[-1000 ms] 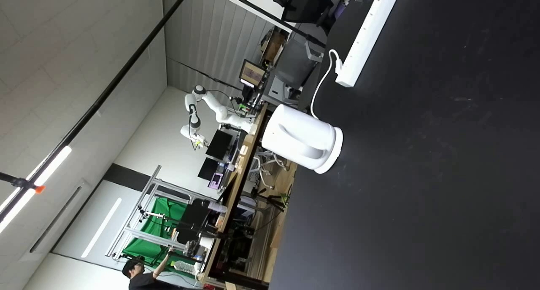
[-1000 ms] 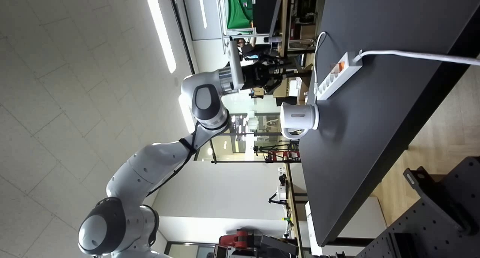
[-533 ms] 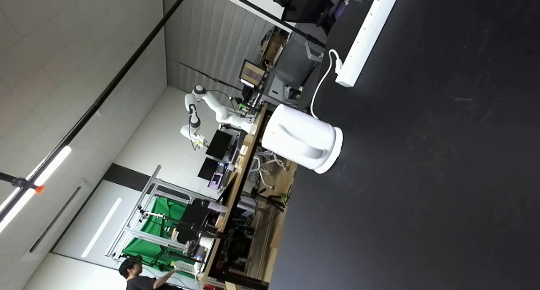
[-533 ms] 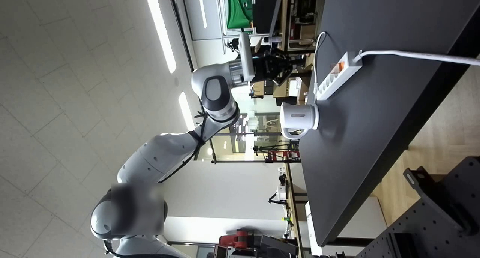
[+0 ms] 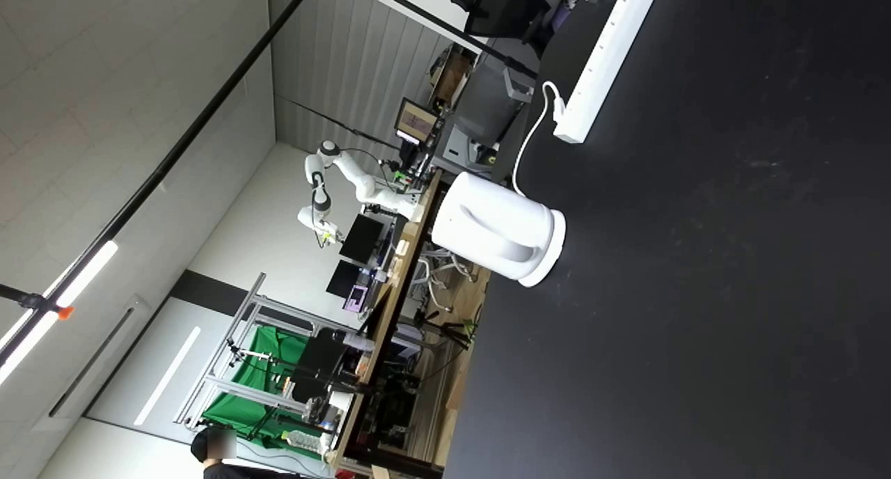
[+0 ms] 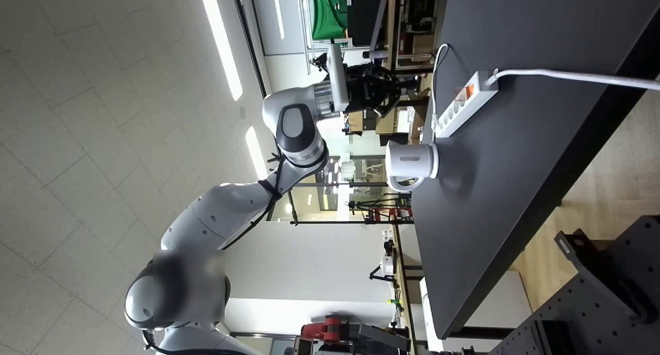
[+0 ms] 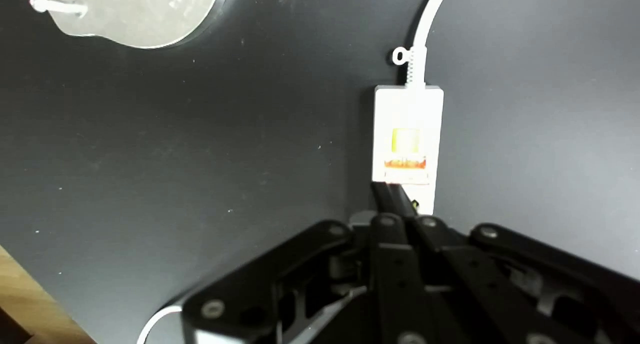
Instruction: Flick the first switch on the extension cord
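The extension cord is a long white bar on the dark table, seen in both exterior views (image 5: 604, 65) (image 6: 477, 98) and in the wrist view (image 7: 407, 109). An orange switch (image 6: 468, 91) sits near its cable end. In the wrist view the switch (image 7: 406, 141) looks yellow and orange, washed out by glare. My gripper (image 6: 415, 83) hangs above the table, apart from the bar. In the wrist view my gripper (image 7: 387, 185) is shut with nothing between its fingertips, which overlap the bar just below the switch. The gripper hides the bar's lower part there. The exterior view with the jug's handle side lacks it.
A white jug-like appliance (image 5: 491, 221) (image 6: 410, 160) stands beside the bar's far end, its thin cable (image 6: 435, 81) plugged in there. The bar's thick white cable (image 6: 567, 76) runs over the table edge. A metal plate with a peg (image 7: 140, 11) lies at the wrist view's top left.
Since one second ago my arm and gripper have moved right and slightly up in the exterior picture, lower toward the table. In the last half second they have barely moved. The bar stays put.
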### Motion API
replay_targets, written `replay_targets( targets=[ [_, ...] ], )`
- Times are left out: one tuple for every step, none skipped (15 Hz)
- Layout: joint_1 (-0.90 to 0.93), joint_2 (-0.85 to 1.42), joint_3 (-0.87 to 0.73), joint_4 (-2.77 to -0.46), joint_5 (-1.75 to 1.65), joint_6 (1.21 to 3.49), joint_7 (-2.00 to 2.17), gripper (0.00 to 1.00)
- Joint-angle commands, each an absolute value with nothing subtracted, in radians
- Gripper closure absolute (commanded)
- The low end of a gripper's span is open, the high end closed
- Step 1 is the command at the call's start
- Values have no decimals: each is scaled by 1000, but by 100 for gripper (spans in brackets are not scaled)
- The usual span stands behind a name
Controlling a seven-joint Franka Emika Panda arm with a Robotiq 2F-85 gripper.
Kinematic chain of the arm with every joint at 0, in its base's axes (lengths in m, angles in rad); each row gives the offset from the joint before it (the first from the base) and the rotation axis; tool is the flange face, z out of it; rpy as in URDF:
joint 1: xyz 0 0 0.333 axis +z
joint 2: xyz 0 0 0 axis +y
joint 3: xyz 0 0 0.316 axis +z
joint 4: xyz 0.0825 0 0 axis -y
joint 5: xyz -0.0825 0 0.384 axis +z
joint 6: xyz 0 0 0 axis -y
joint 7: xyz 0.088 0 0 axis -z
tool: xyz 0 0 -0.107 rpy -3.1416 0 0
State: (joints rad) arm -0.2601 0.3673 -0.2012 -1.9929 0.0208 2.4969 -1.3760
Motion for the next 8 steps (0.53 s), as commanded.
replay_targets(
  targets=[
    [-285,372,-173,-1992,-5,2503,-1354,100],
    [-287,377,-169,-1990,-5,2504,-1353,100],
    [-292,387,-165,-1985,1,2503,-1352,100],
    [-294,396,-163,-1981,4,2509,-1347,100],
    [-299,406,-158,-1978,10,2511,-1349,100],
    [-299,417,-160,-1976,3,2518,-1341,100],
    [-299,428,-161,-1974,-2,2524,-1334,100],
    [-299,437,-164,-1973,-8,2533,-1328,100]
  ],
)
